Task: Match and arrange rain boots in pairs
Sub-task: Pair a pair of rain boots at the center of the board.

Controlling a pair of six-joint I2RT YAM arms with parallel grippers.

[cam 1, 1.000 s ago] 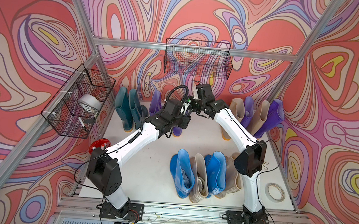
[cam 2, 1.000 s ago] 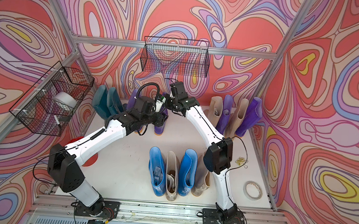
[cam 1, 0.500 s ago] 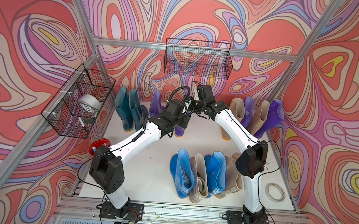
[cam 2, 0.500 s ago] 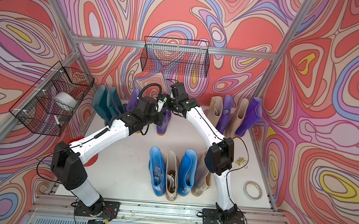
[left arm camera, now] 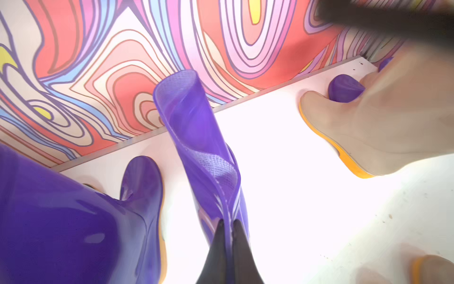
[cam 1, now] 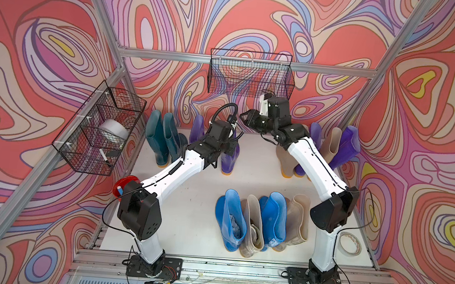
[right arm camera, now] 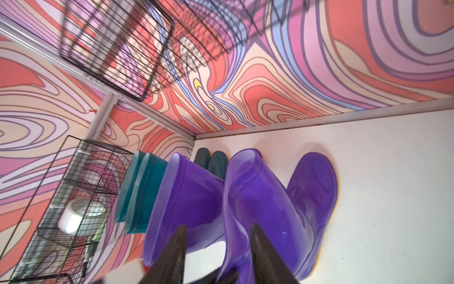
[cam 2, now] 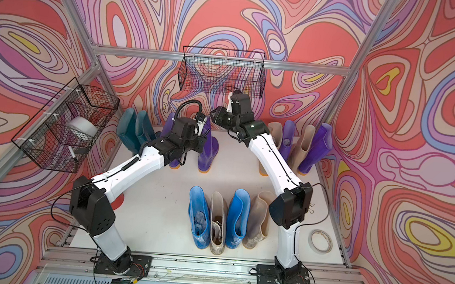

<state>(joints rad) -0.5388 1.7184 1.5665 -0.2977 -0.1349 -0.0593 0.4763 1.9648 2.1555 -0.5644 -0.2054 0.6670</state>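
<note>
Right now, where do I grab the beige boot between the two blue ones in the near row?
Pinch the beige boot by its top rim, from above, jaws straddling the wall: it stands upright, mouth open, blue boots crowding both sides.

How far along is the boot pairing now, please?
Done: the teal pair stands together. In hand: the left gripper is shut on a purple boot beside its match; the right gripper is open. Left: the blue boots and beige boots alternate in front; the back-right row is mixed.
</note>
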